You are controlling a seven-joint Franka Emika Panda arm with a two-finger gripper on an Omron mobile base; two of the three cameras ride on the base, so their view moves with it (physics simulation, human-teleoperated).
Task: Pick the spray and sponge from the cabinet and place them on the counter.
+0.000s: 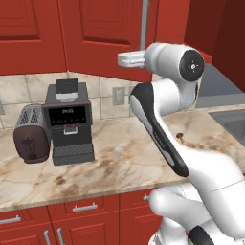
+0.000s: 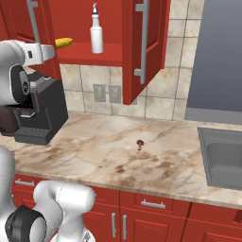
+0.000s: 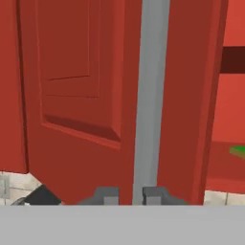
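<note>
The gripper [image 3: 130, 196] is in front of the handle [image 3: 149, 95], the long silver bar of the cabinet's left door [image 3: 91, 95]. In the hand view its two dark fingertips [image 3: 107, 195] stand apart, the right one in front of the bar's lower part and the left one clear of it. The door stands partly open, and a slice of the cabinet [image 2: 75, 28] interior shows past its right edge, including a green fragment that may be the sponge [image 3: 238, 151]; too little of it shows to be certain.

In the right base view, the spray [image 2: 96, 33] stands upright on the red inner shelf, towards its right. A yellow-green corn cob [image 2: 63, 43] lies to its left towards the back of the shelf, just beside the robot's white forearm. The right door [image 2: 142, 47] is swung well open. Below, the counter [image 2: 118, 151] carries a coffee machine [image 1: 69, 122] and a toaster [image 1: 31, 134] at the left, and a small dark object [image 2: 140, 143] lies towards its middle. A sink [image 2: 222, 158] lies at the far right.

Judged step: opening the left door for access to the shelf.

Risks from this state:
- Any grip here would be low on a smooth bar. A pull off the hinge arc could let the fingertips slide off.
- The forearm is close to the corn cob; a wide swing could knock it off the shelf, or disturb the sponge if it lies nearby.
- The corn cob could be mistaken for the sponge.
</note>
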